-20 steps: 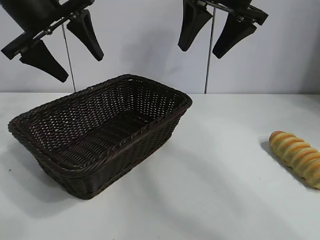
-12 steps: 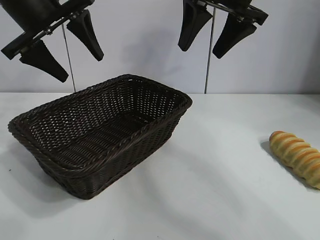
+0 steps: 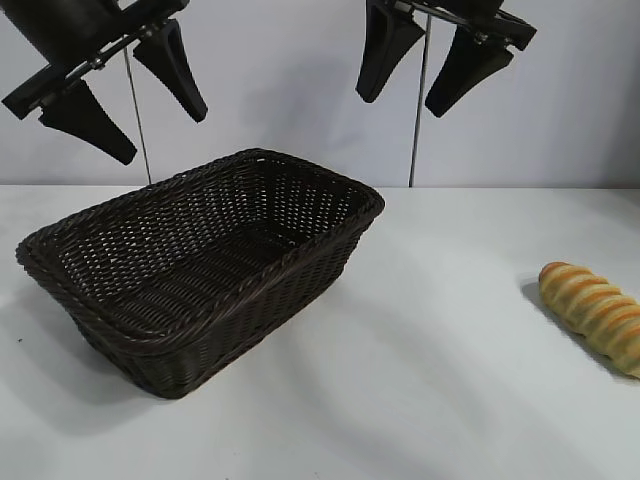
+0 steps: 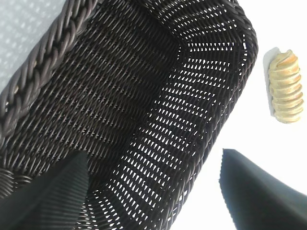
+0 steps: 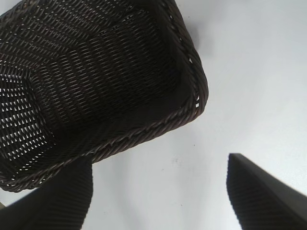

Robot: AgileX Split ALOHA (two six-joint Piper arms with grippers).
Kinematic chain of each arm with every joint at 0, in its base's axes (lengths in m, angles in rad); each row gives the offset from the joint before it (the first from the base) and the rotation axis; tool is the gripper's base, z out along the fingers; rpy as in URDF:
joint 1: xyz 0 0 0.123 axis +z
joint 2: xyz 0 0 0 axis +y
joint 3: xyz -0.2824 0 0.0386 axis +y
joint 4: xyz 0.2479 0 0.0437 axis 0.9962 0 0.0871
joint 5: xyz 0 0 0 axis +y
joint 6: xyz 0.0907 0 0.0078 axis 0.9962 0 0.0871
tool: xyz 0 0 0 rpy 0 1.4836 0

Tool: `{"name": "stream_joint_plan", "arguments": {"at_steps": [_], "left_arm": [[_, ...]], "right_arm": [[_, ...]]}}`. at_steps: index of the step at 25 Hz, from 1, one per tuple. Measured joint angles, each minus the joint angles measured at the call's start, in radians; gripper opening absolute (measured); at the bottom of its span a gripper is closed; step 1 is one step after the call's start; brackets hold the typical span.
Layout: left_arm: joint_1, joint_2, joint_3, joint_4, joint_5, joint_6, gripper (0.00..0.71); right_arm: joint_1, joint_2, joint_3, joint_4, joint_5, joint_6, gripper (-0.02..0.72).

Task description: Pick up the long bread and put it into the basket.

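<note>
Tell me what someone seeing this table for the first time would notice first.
The big dark woven basket dominates, sitting empty on the left half of the white table. Far off at the table's right edge lies the golden ridged long bread, well apart from the basket. Above, two black end effectors hang open: the left end effector over the basket's left end, the right end effector above its far right corner, neither near the bread.

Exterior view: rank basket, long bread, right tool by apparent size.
1. basket, largest by far.
2-3. right tool and long bread look similar; both are cut off by the frame edge, so no ranking.
</note>
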Motion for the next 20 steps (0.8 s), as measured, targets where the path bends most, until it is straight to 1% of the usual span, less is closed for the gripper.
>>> {"name": "stream_joint_plan", "arguments": {"at_steps": [7, 11, 15, 20], "left_arm": [[0.0, 0.0, 0.0, 0.0, -0.042, 0.0, 0.552], [0.0, 0.0, 0.0, 0.0, -0.045, 0.0, 0.552], [0.0, -0.011, 0.0, 0.019, -0.019, 0.0, 0.552], [0.0, -0.04, 0.0, 0.103, 0.063, -0.012, 0.552]], "right_arm": [[0.0, 0.0, 0.0, 0.0, 0.0, 0.0, 0.558], [0.0, 0.0, 0.0, 0.0, 0.0, 0.0, 0.558], [0.0, 0.0, 0.0, 0.0, 0.0, 0.0, 0.558], [0.0, 0.0, 0.0, 0.0, 0.0, 0.0, 0.558]]}}
